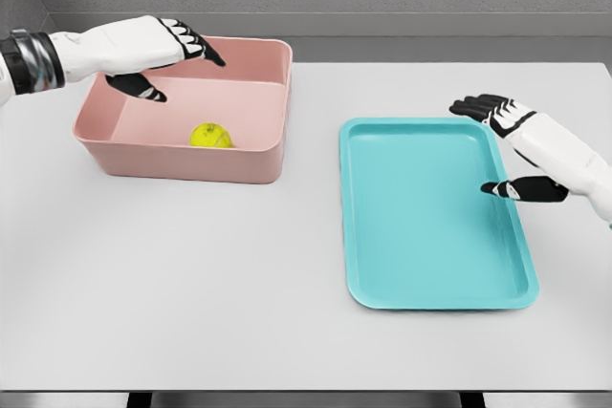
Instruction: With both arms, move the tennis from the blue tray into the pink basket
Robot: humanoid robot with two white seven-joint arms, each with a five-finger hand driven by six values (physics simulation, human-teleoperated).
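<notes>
White table point(239, 293) carries everything. Left hand point(158, 50) hovers with spread, empty fingers above the pink basket point(191, 160); the tennis ball point(211, 136) lies below it, inside. I judge it should lift straight up. Right hand point(512, 145), also spread, hangs over the bare blue tray point(421, 274).

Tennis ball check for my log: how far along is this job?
Done: the tennis ball lies inside the pink basket, and the blue tray holds nothing. In hand: nothing; the left hand hovers open above the basket, the right hand open over the tray's edge. Left: only pulling the arms back.
</notes>
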